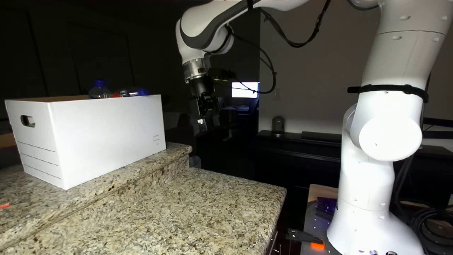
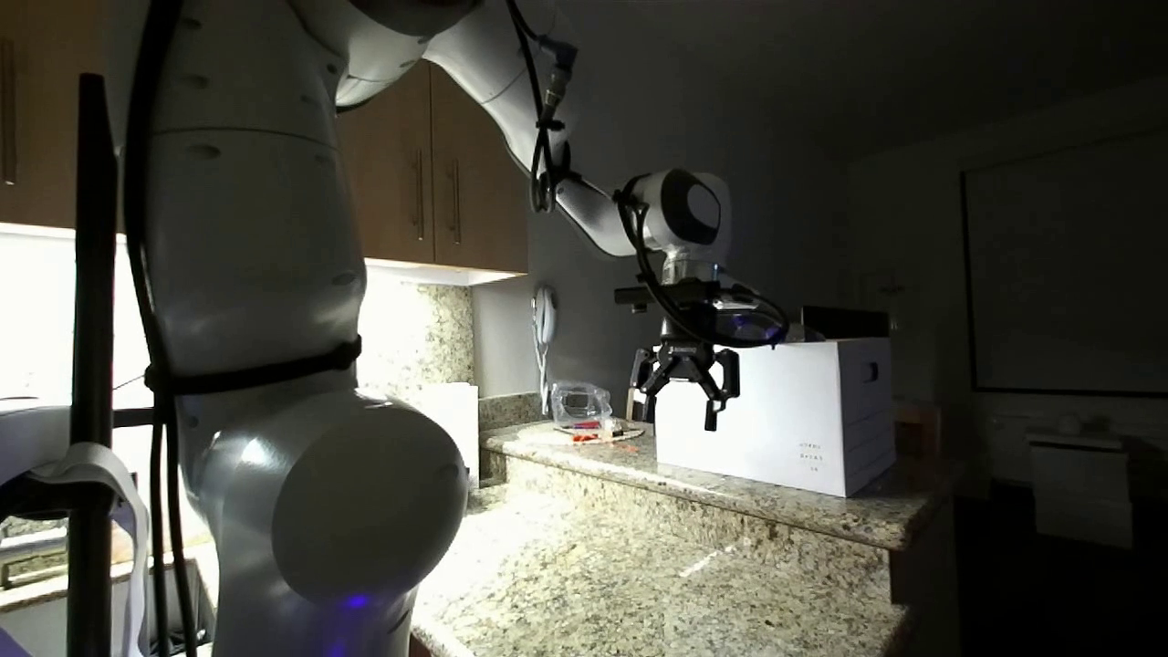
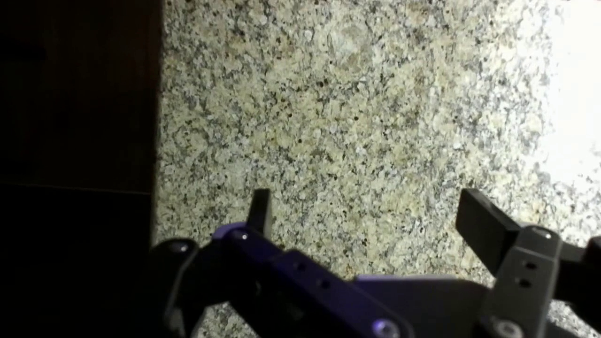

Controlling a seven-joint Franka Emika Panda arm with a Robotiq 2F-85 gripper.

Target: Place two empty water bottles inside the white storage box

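Observation:
The white storage box (image 1: 109, 138) (image 2: 753, 420) stands on the raised granite ledge in both exterior views, with a dark hand-hole on its short end. Over its near rim in an exterior view rises the top of an upright clear water bottle (image 1: 101, 92) with a blue cap. Beside it a second water bottle (image 1: 131, 92) lies almost level at the rim, its blue cap to the right and its red-orange bottom to the left. The box wall hides their lower parts. My gripper (image 1: 208, 121) (image 2: 680, 415) (image 3: 365, 202) hangs outside the box, open, nothing between its fingers.
Below the gripper spreads the lower granite counter (image 3: 357, 117), whose edge drops off into darkness at the left of the wrist view. Farther along the ledge (image 2: 538, 456) sit a clear plastic package (image 2: 581, 401) and small red pieces (image 2: 584, 438).

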